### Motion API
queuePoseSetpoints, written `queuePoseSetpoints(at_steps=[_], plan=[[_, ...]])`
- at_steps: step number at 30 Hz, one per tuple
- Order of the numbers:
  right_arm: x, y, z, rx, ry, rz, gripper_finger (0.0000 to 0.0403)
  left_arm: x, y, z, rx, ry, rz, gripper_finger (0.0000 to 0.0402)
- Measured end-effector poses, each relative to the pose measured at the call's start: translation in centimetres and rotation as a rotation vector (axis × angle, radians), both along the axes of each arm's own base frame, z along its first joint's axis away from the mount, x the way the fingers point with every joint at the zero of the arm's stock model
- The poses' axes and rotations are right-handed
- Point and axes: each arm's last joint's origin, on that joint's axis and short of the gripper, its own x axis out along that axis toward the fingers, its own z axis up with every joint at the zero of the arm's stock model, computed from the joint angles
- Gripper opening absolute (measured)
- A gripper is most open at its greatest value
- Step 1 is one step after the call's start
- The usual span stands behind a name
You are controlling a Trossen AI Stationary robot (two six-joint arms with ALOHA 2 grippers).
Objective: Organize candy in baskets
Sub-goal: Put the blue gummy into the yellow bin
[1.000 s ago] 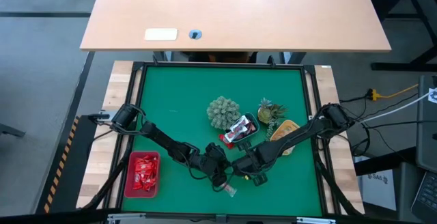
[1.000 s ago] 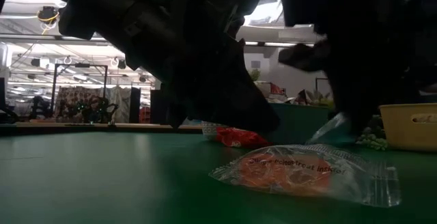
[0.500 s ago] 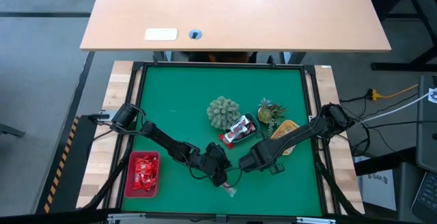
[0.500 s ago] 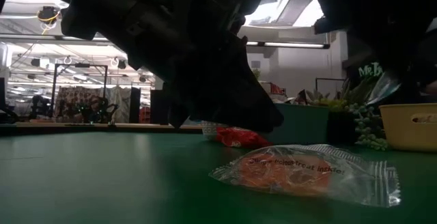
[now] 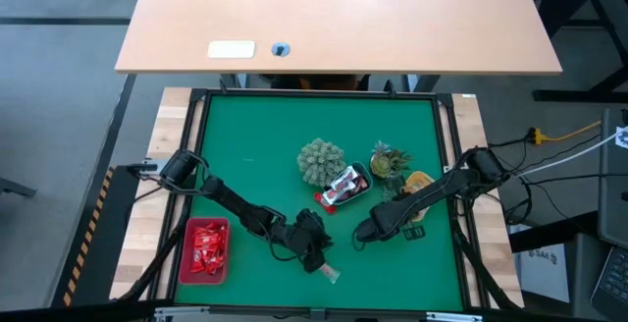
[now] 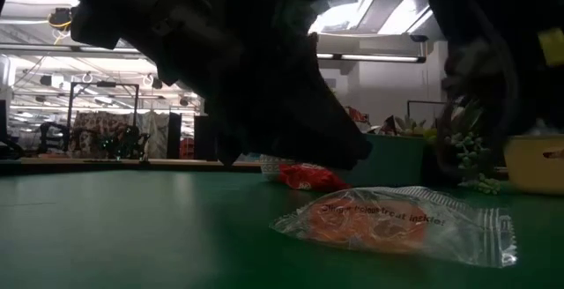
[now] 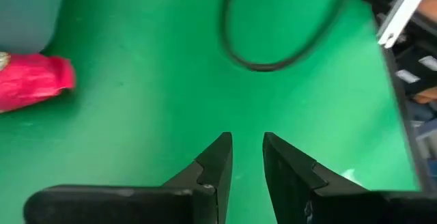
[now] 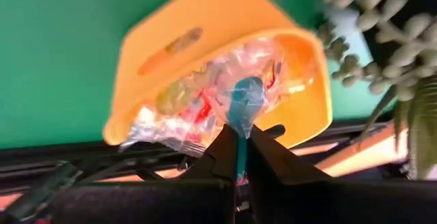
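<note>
The right wrist view alone showed the right gripper (image 8: pixel 237 157) clenched on a clear candy bag (image 8: pixel 240 104) over the yellow basket (image 8: pixel 171 43). The left gripper (image 7: pixel 247 157) stood slightly parted, empty, a red candy (image 7: pixel 31 80) at upper left.

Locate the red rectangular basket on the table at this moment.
In the high view, the red rectangular basket sits at the green mat's near-left corner, filled with red-wrapped candy, beside the left arm and far from the plant ornaments.
</note>
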Motion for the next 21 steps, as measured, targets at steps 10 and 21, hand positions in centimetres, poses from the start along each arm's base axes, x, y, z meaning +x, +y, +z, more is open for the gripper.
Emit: queuePoseSetpoints(at_steps=[10, 21], plan=[[-0.8, -0.4, -0.9, -0.018, 0.047, 0.003, 0.0023, 0.1, -0.3, 0.3, -0.014, -0.037, -0.008, 0.0079], [-0.7, -0.4, -0.9, -0.037, 0.037, 0.020, 0.0056, 0.1, -1.5, 0.8, -0.075, -0.064, -0.263, 0.0079]])
